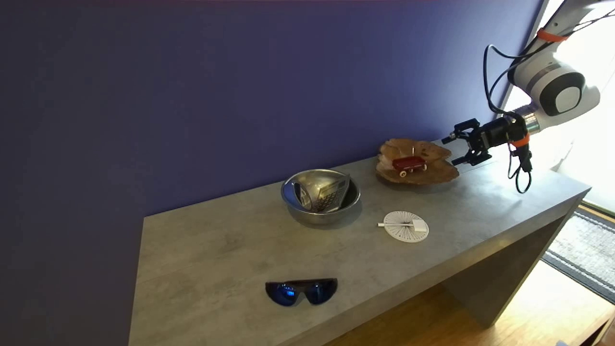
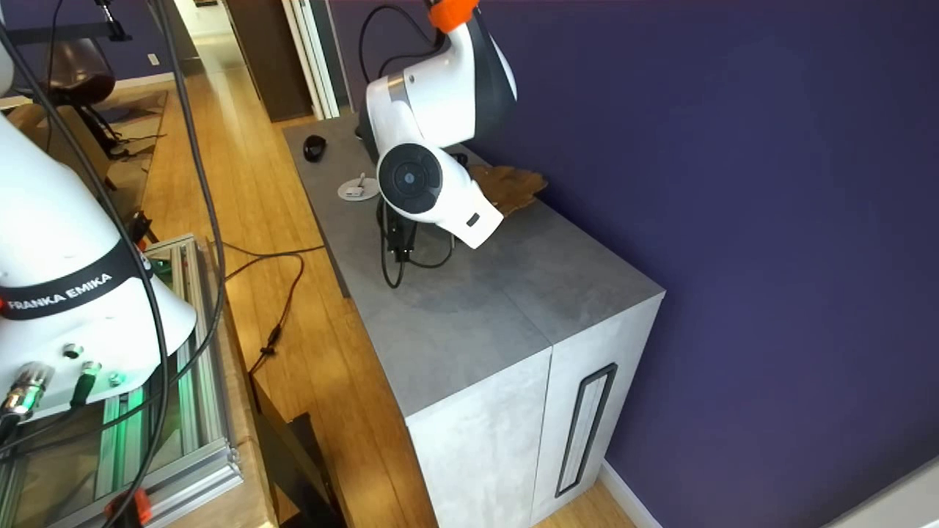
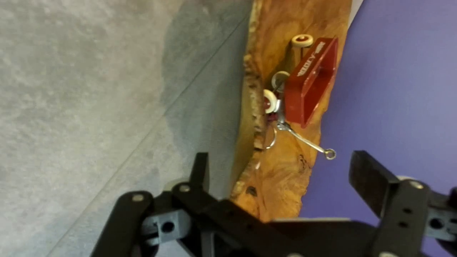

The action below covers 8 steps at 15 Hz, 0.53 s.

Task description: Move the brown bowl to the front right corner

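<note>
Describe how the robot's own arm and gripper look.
The glossy white arm has smooth rounded links, dark joint covers, bright orange bands and loose black cables. A black band low on it reads "FRANKA EMIKA" in white capitals. The black, angular gripper has two jointed fingers, with pale grey metal blocks and round grey pins; a shiny silver ring sits behind it.

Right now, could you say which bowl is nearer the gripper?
The brown bowl holding the red wagon; the steel bowl sits farther from the gripper.

Brown bowl (image 3: 284, 173): rough-rimmed wood, perhaps glossy inside
</note>
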{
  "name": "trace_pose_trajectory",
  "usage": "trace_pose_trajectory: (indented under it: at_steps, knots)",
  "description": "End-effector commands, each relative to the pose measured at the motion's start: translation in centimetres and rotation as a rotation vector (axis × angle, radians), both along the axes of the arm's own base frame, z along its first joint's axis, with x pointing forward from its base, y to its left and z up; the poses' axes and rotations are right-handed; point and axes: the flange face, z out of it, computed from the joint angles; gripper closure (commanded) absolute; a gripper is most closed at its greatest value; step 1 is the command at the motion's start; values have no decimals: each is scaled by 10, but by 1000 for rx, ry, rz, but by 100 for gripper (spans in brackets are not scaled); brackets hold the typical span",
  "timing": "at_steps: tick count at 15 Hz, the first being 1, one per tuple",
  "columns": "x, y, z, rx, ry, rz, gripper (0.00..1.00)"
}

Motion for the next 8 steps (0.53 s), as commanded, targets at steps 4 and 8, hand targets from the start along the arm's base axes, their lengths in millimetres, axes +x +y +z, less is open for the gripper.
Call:
trace_pose_trajectory:
  at_steps: [4,8]
  knots:
    - [-8,17,-20,9,63,32,27]
    - [-5,35,-16,36,49,69,52]
